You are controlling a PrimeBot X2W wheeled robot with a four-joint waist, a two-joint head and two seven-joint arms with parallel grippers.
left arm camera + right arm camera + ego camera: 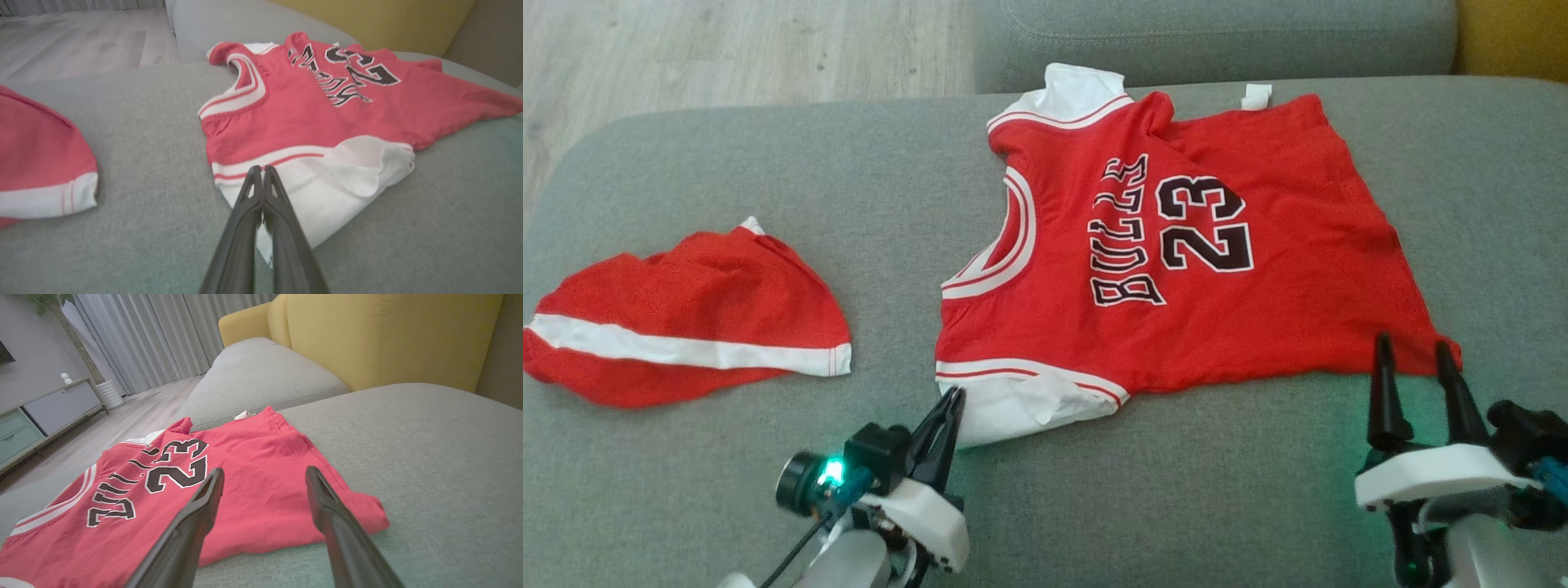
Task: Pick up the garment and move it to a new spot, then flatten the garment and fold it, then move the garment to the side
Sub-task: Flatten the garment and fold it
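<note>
Ahead of the left gripper (pixel 954 397), the jersey (pixel 1258 269) is red, white-trimmed, with black lettering. Left of it, the other garment (pixel 678 318) is red, white-banded.

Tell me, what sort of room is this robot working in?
Probably a home living room: the jersey lies on a grey sofa, with a yellow upholstered backrest, long curtains and a low cabinet nearby.

Grey sofa (pixel 768 180) w/ red jersey (pixel 1298 269) & shorts (pixel 678 327).
</note>
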